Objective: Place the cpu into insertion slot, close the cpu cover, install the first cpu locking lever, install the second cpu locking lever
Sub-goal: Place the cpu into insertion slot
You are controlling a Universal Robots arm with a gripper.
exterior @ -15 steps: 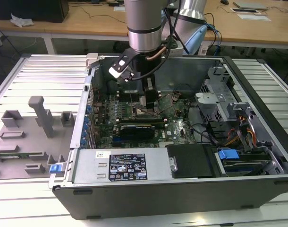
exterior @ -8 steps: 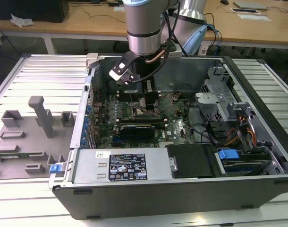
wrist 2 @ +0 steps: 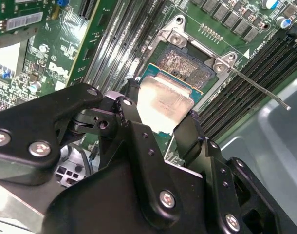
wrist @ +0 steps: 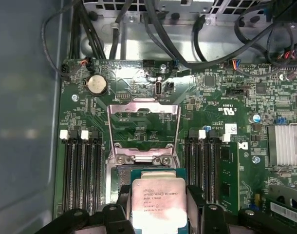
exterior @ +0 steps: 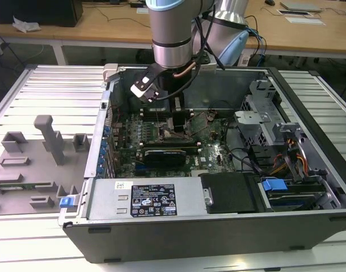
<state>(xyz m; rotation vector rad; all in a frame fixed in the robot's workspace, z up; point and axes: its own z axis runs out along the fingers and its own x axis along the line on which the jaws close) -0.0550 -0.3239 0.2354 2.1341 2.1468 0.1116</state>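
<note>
Fingers [wrist 2: 187, 131] pinch the cpu [wrist 2: 160, 102] above the green motherboard [wrist: 207, 97].

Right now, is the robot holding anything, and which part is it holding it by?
Yes, the chip. The jaws pinch it by two opposite side edges, close over the open socket.

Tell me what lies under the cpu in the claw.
Under the cpu, held by the claw, lies the open insertion slot; its pin grid shows past the chip's edge. The part directly beneath is covered by the chip.
</note>
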